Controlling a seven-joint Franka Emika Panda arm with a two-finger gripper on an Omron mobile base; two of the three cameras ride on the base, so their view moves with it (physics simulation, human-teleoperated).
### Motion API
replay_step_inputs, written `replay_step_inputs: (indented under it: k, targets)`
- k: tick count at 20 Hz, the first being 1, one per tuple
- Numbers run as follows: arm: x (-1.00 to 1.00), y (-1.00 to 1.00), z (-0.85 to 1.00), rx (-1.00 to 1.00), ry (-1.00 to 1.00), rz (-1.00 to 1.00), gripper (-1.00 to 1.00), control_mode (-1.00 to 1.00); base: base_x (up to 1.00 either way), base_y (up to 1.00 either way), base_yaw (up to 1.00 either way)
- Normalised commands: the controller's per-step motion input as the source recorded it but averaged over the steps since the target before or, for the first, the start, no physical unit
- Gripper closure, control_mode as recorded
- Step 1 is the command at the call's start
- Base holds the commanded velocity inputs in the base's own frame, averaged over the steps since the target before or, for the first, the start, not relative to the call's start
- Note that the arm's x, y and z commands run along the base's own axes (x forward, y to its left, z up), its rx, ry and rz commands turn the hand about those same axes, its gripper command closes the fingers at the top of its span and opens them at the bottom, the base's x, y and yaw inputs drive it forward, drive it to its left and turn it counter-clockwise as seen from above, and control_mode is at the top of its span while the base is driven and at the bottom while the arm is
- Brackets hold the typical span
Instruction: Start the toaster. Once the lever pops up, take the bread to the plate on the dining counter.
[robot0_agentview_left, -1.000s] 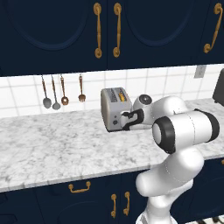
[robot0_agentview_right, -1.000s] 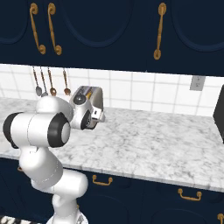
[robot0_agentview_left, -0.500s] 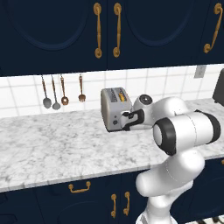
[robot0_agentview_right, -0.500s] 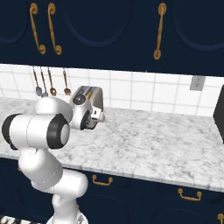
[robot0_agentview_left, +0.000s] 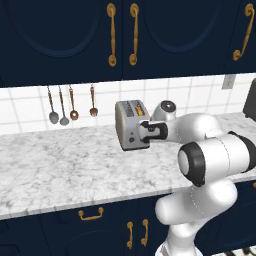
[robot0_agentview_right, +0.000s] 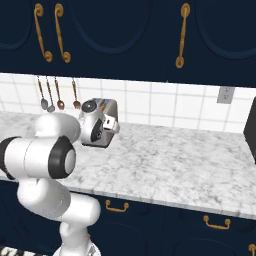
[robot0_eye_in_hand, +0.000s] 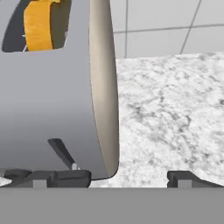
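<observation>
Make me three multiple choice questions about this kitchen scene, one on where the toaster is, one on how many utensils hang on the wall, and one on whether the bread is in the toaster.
1. Where does the toaster stand?
A. on the marble counter
B. on the floor
C. inside a cabinet

2. How many utensils hang on the tiled wall?
A. two
B. four
C. six

3. Where is the bread?
A. on a plate
B. held by the gripper
C. in a toaster slot

Answers:
1 A: the toaster rests on the marble counter by the backsplash.
2 B: four hang in a row left of the toaster.
3 C: the hand view shows its golden crust inside the slot.
</observation>
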Motion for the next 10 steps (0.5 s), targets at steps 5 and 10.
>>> replay_step_inputs:
  k: [5,10]
  targets:
    - [-0.17,0.0,0.41,0.0,-0.03,0.0,-1.0,-1.0,0.0,0.0,0.0]
    - [-0.37,0.0,0.63,0.0,-0.15,0.0,-1.0,-1.0,0.0,0.0,0.0]
